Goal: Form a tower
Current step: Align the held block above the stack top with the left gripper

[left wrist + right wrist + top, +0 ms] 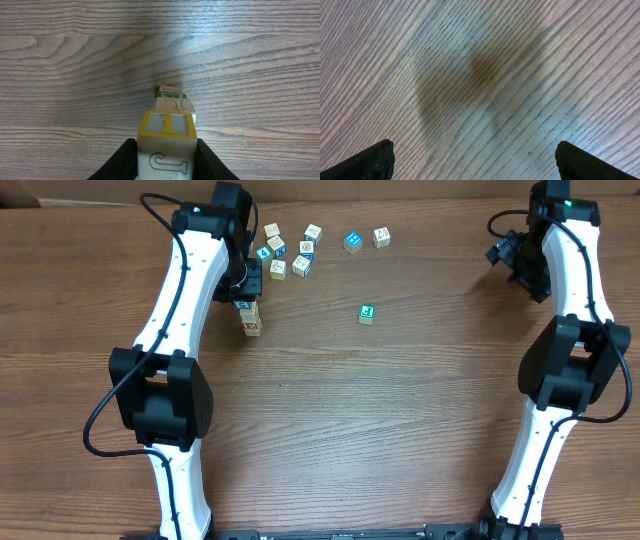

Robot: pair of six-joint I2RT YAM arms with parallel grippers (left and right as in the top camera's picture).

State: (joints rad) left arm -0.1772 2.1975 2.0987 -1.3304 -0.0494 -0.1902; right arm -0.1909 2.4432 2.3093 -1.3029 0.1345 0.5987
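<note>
Partly done. Tower (250, 321) up at 10 o'clock on counter (330, 400); left jaws clamped on top cube (165, 131), directly over it. Right jaws wide, empty, at 2 o'clock. Apparently remaining: release, then loose cubes (300, 250) at 12 o'clock.

- Your left arm (185, 280) is built of long white shells, rounded at the edges, joined by bulky black housings.
- A thin black cable (98, 415) loops out beside its lower joint, and another arcs near its wrist.
- Your right arm (578, 280) has the same white shells and black joints, with a small green light (568, 202) at its far end.
- Your left fingers (120, 161) and right fingers (370, 161) are plain matte black.
</note>
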